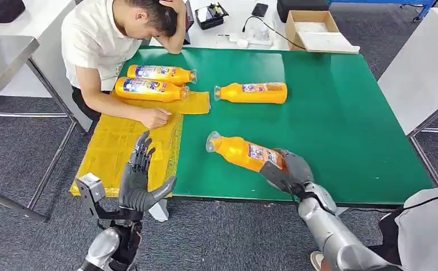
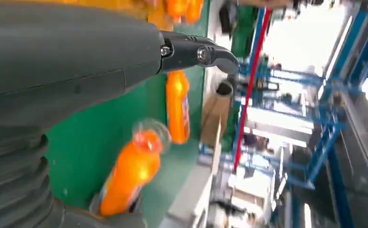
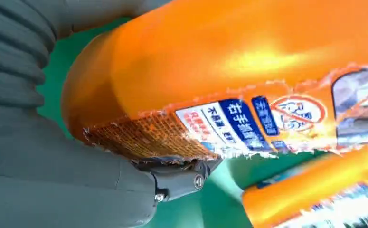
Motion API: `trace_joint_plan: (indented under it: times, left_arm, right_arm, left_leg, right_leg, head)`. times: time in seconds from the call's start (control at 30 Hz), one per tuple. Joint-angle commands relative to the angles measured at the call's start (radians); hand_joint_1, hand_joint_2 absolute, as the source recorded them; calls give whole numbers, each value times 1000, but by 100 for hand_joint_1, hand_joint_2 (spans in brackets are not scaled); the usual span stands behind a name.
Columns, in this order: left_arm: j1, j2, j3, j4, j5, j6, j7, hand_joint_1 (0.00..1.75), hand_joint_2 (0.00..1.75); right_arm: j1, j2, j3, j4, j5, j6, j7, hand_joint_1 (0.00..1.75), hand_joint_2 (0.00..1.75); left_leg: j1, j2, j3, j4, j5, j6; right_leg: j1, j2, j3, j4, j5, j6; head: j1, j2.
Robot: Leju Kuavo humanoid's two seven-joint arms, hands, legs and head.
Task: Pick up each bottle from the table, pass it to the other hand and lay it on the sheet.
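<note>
The robot's right hand (image 1: 287, 171) grips the base end of an orange bottle (image 1: 243, 151) lying on its side on the green table (image 1: 341, 124), the clear cap pointing toward 10 o'clock from the hand. In the right wrist view, the bottle's (image 3: 248, 61) labelled body sits pressed against the hand (image 3: 53, 166). The left hand (image 1: 140, 180) is raised at the table's near edge, at 9 o'clock from the held bottle, fingers spread and holding nothing, over the near end of the yellow sheet (image 1: 115, 147). Two more bottles (image 1: 151, 82) lie side by side at the sheet's far end. A fourth bottle (image 1: 253, 92) rests on bare table at 12 o'clock from the held one. A person (image 1: 112, 39) leans over the far left corner, one hand on the sheet.
</note>
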Motion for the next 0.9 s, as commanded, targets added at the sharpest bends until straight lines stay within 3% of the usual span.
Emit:
trace_joint_plan:
  times: [0.03, 0.2, 0.23, 0.37, 0.53, 0.77, 0.9]
  left_arm:
    - [11, -9, -28, 37, 25, 10, 35, 0, 175]
    - [18, 1, -51, 53, 106, -60, 86, 0, 175]
    - [21, 3, -59, 56, 111, -71, 85, 0, 175]
    - [17, 14, -86, 63, 115, -102, 85, 0, 175]
    - [12, 17, -90, 64, 115, -108, 87, 0, 175]
    - [-25, 9, -121, 86, 164, -196, 70, 0, 175]
    - [-41, -1, -129, 101, 182, -194, 72, 0, 175]
  right_arm:
    - [81, 69, -29, -156, -63, 21, -9, 175, 175]
    - [99, 75, 40, -212, -99, 37, -30, 168, 175]
    - [109, 87, 54, -236, -109, 41, -26, 175, 175]
    - [136, 123, 116, -297, -131, 70, -12, 175, 175]
    - [135, 113, 128, -299, -148, 80, -15, 175, 175]
    - [86, 171, 255, -252, -191, 118, -7, 175, 175]
    - [91, 190, 322, -269, -226, 106, -56, 175, 175]
  left_leg:
    - [1, 2, 1, -1, -1, -2]
    - [1, 0, -4, 0, -1, -1]
    - [1, 0, -3, 0, -2, -2]
    - [1, 2, -8, 0, -1, -1]
    - [0, -2, -9, -1, 0, -2]
    - [0, 0, -10, 0, 0, -1]
    - [1, 1, -9, 0, -1, -2]
  right_leg:
    - [1, 1, 1, -1, -1, -2]
    - [1, 0, -4, 0, -1, -2]
    - [1, 0, -3, 0, -2, -3]
    - [0, 2, -7, 0, -1, -2]
    - [0, -2, -8, 0, -1, -2]
    - [0, 1, -10, 1, -1, -2]
    - [1, 2, -8, 1, -1, -3]
  head:
    - [0, 0]
    - [0, 0]
    - [0, 0]
    - [1, 0]
    - [0, 0]
    - [0, 0]
    - [0, 0]
